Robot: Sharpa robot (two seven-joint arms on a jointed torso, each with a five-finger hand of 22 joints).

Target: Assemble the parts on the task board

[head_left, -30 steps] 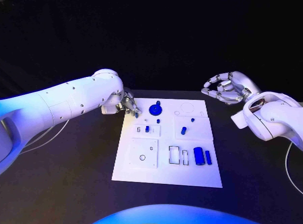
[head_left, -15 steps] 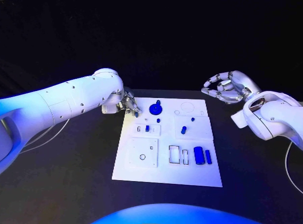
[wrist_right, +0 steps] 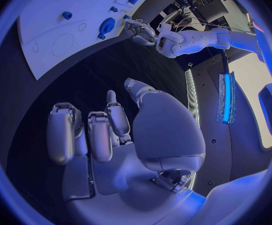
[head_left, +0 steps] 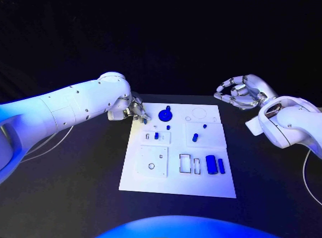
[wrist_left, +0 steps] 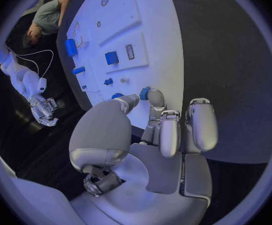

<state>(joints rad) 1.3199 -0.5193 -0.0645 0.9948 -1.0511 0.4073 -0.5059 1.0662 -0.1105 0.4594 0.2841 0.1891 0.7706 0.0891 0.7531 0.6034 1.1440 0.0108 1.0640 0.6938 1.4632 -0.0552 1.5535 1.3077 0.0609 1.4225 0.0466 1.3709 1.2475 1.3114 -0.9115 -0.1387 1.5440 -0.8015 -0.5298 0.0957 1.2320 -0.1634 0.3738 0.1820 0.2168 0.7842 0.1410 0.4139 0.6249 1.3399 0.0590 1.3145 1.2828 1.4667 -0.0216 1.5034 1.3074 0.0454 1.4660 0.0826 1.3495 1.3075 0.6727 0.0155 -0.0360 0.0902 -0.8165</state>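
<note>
So the white task board [head_left: 177, 176] sits flat in the middle of the black table [head_left: 82, 188], long side running away from the robot. Blue parts are scattered over it: a round disc-shaped part [head_left: 165, 116] with a knob up at the far end, a few small pegs [head_left: 194, 138] standing in the middle blocks, and two blue cylinders [head_left: 211, 165] lying side by side near the right edge of the closer half. There are also some empty outlined slots next to those cylinders.

The left hand [head_left: 136, 110] is parked right at the far left corner of the board, fingers curled down toward the edge. In the left wrist view there's a little blue piece [wrist_left: 145, 92] right at the fingertips [wrist_left: 154, 99], looks like it's pinched between thumb and a finger, with the other fingers lined up close together beside it.

The right hand [head_left: 237, 93] is held up off the table past the board's far right corner, well apart from any part, palm down-ish and inward, fingers loosely curled in and slightly apart, holding nothing.
</note>
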